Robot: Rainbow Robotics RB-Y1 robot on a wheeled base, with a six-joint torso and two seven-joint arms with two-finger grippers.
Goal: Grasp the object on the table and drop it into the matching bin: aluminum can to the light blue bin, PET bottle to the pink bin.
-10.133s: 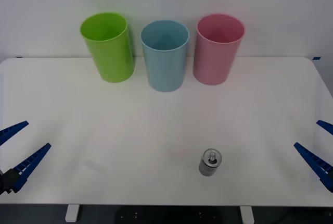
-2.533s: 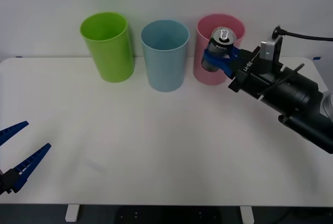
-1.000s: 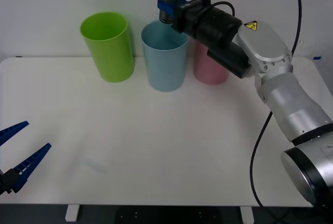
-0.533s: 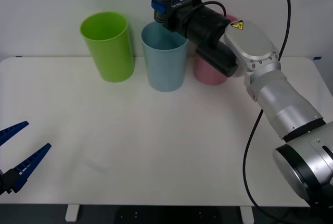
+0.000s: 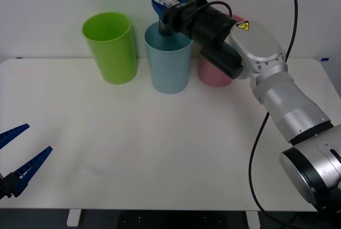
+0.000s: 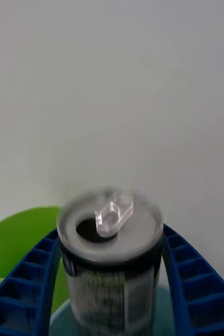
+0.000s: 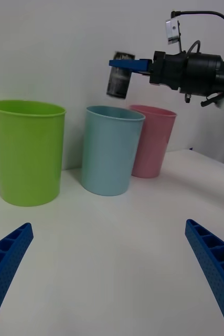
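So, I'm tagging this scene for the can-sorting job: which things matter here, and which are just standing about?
Part of the job:
- small silver-grey metal drink can, between the open right gripper's fingers
- tall light blue plastic bin, below the can
- tall pink plastic bin, for bottles
- white table

Standing about:
- lime green plastic bin
- left gripper, open, parked at the near table edge

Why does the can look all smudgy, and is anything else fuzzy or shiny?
Right wrist view: the aluminum can between the right gripper fingers is smeared, its label unreadable, likely from motion. Left wrist view: the can above the light blue bin is also blurred, while the bins look sharp. Front view: even light, soft shadows under the bins on the table, no strong glare.
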